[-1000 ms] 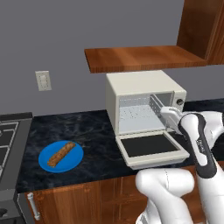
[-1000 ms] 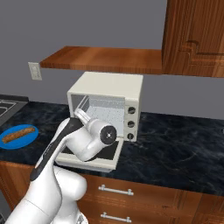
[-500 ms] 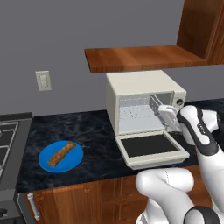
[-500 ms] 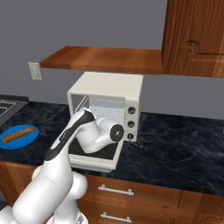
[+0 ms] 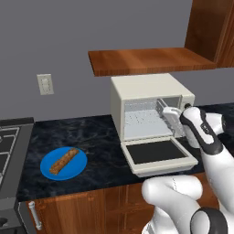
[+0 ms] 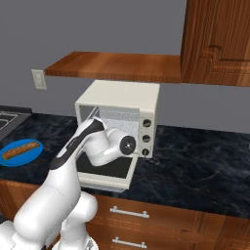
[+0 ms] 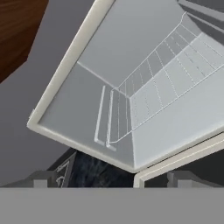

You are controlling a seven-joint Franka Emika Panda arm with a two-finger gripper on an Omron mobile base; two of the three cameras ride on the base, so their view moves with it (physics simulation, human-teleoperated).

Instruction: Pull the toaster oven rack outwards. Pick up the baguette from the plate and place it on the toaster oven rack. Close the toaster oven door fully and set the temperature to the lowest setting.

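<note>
The toaster oven [image 5: 151, 107] stands on the dark desk [image 5: 91, 137] with the toaster oven door [image 5: 157, 155] dropped flat toward the near side, glass up. The end effector [image 5: 168, 114] is at the right side of the cavity mouth, its jaws spread wide with nothing between them, pointed into the oven. In the hand view the toaster oven rack [image 7: 153, 87] is a pale wire grid inside the cavity, apparently still seated rather than drawn out, so the first step looks not yet done.

The rack is probably light and stiff, a thin wire shelf that should slide on its side ledges. The near front wire is the sensible place to pinch, close to the middle so that it pulls straight and does not skew and jam. The wire is thin, so the fingers need to close fully on it, and it may slip if taken at an angle.

The baguette [image 5: 63, 161] lies on the blue plate [image 5: 78, 167], well to the left of the oven, near the desk's front edge. It looks light and crusty, best gripped across its middle.
</note>
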